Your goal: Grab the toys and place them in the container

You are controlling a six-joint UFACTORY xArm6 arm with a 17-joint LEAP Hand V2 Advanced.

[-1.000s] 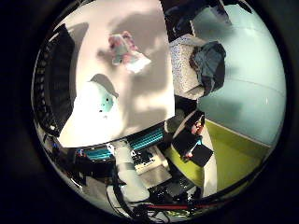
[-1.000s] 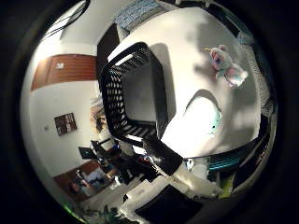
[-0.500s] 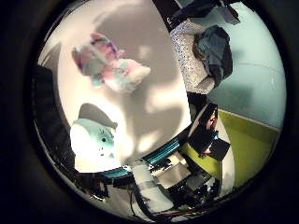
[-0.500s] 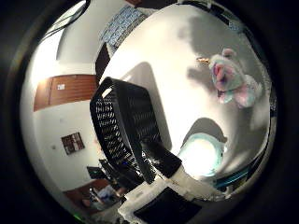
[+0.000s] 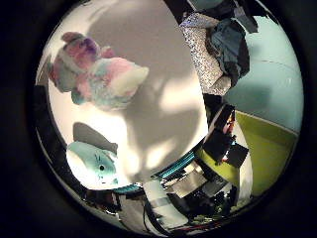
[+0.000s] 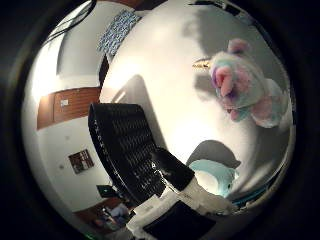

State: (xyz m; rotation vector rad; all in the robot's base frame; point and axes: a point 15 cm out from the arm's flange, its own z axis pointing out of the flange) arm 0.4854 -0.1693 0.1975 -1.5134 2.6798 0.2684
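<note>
A pastel unicorn plush [image 5: 99, 77] lies on the white table [image 5: 168, 109]; it also shows in the thumb side view [image 6: 245, 85], large and close under the palm. A round teal and white plush [image 5: 94, 164] lies on the table away from the unicorn, near the black mesh basket [image 6: 130, 150]. My right hand [image 6: 185, 190] hovers above the table. Its white and black fingers stay at the views' edges, relaxed, with nothing between them.
A chair with dark clothing [image 5: 228, 45] stands beyond the table's edge, over a pale teal floor [image 5: 263, 149]. A patterned cushion [image 6: 120, 30] lies past the table's far side. The basket stands at the table's edge, next to the teal plush.
The hand has moved closer to the table and towards the unicorn, which now fills more of both views. The toys and the basket have not moved.
</note>
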